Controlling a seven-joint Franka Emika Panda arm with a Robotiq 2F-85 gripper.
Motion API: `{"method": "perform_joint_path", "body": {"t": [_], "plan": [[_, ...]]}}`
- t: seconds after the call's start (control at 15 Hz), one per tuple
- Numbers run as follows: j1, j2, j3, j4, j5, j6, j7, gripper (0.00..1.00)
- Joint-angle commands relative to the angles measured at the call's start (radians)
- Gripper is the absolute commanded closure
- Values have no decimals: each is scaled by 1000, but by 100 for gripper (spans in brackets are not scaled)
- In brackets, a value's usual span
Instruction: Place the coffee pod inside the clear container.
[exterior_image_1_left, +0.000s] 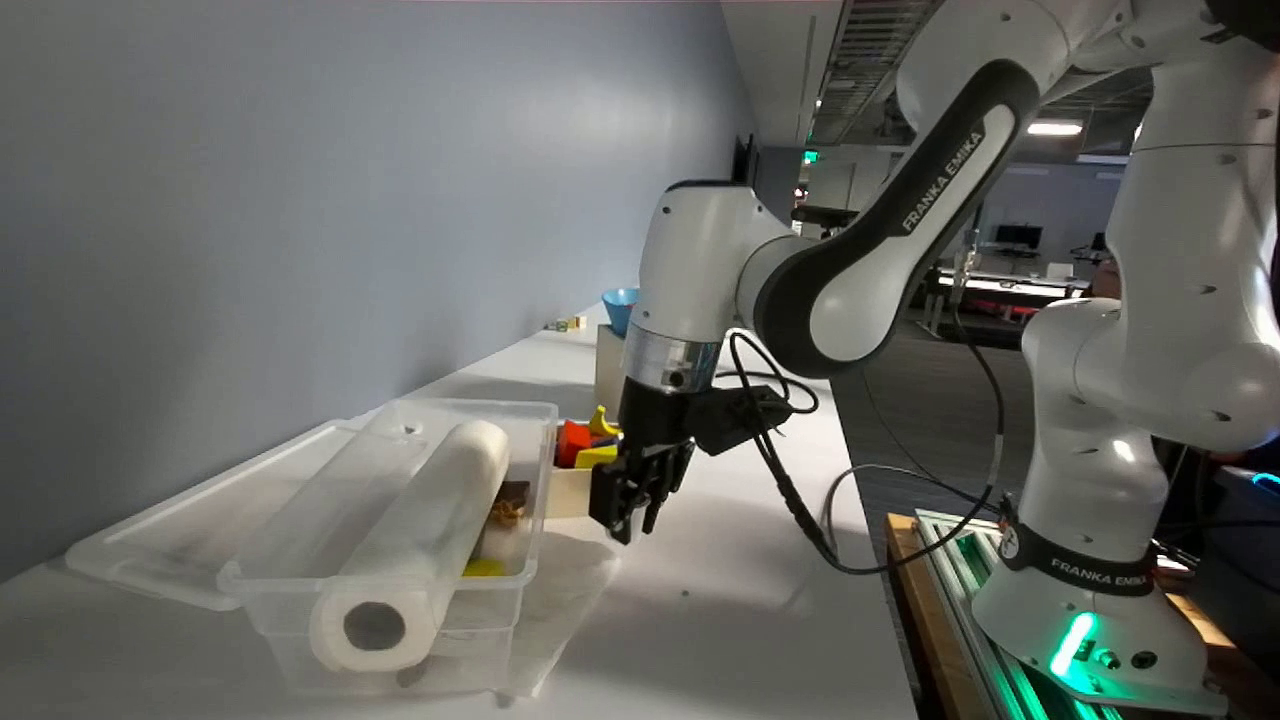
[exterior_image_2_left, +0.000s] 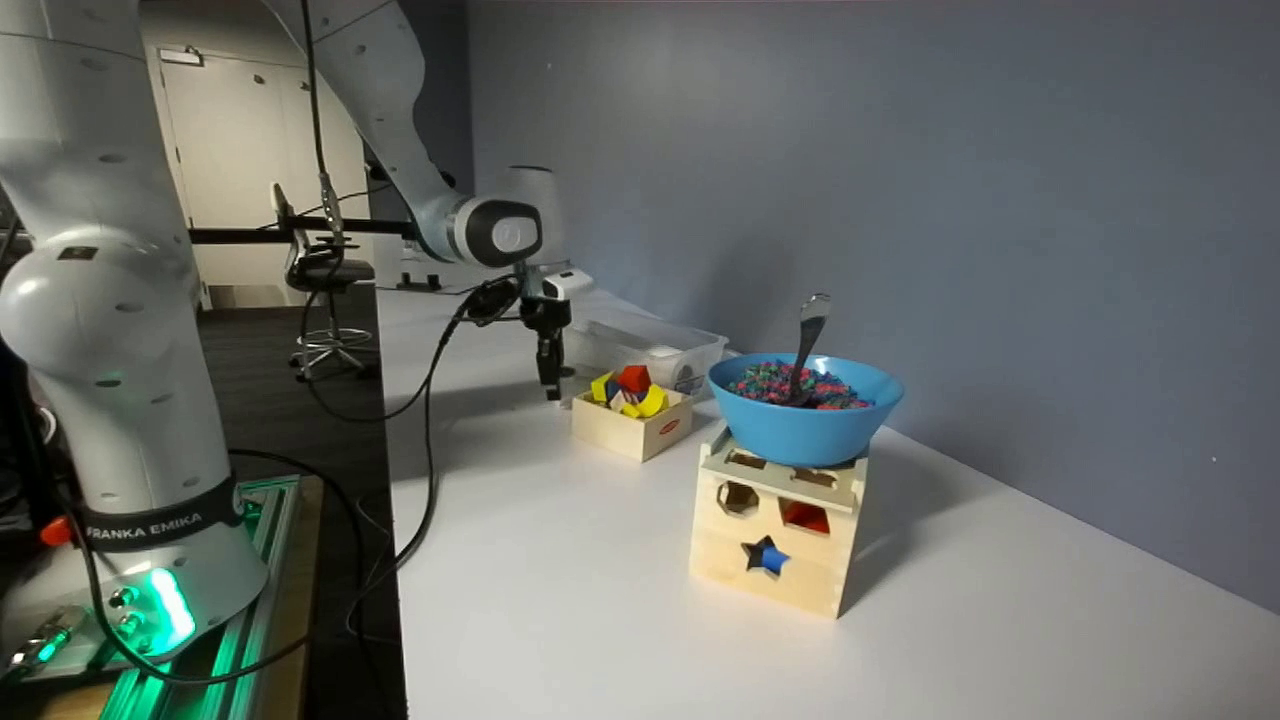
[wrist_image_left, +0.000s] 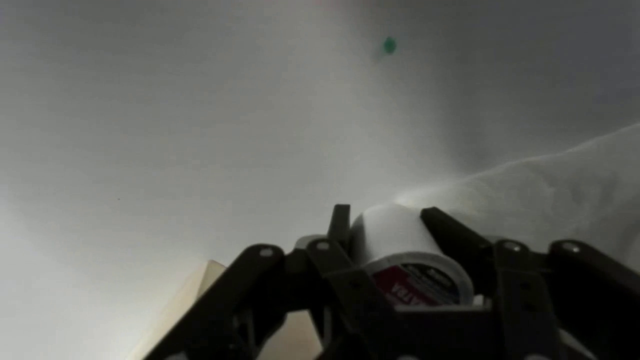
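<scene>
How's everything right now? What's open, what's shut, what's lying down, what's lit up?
Hand: shut on the pod
Pod: gripped, outside the bin
Bin: open, with a roll inside
Roll: lying on its side
Tray: open, heaped with blocks
Bowl: upright on the shape box, holding bits
Handle: sticking up, tilted
Shape box: upright
Light: on, green

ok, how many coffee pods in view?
1: the coffee pod, between the jaws. More could be hidden behind the paper towel roll in the clear container.
</scene>
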Motion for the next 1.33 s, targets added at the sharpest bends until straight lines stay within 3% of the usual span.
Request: {"method": "perform_joint_path", "body": {"t": [0.0,0.2,0.4,0.53,0.67,0.73,0.93,1.0,1.27], "plan": [[38,-163,35,6,-6,-191,-62,84],[34,-238,72,58,-87,-221,-111,84],[-9,-216,79,157,-151,-167,-156,84],[-22,-162,49,234,-114,-147,-227,84],[-14,-106,6,289,5,-156,-334,84],[-27,-189,44,217,-64,-159,-253,59],[-24,-122,8,268,-18,-159,-321,59],[-22,-111,7,275,-17,-159,-321,84],[-45,-26,7,377,-161,-317,-314,84]]}}
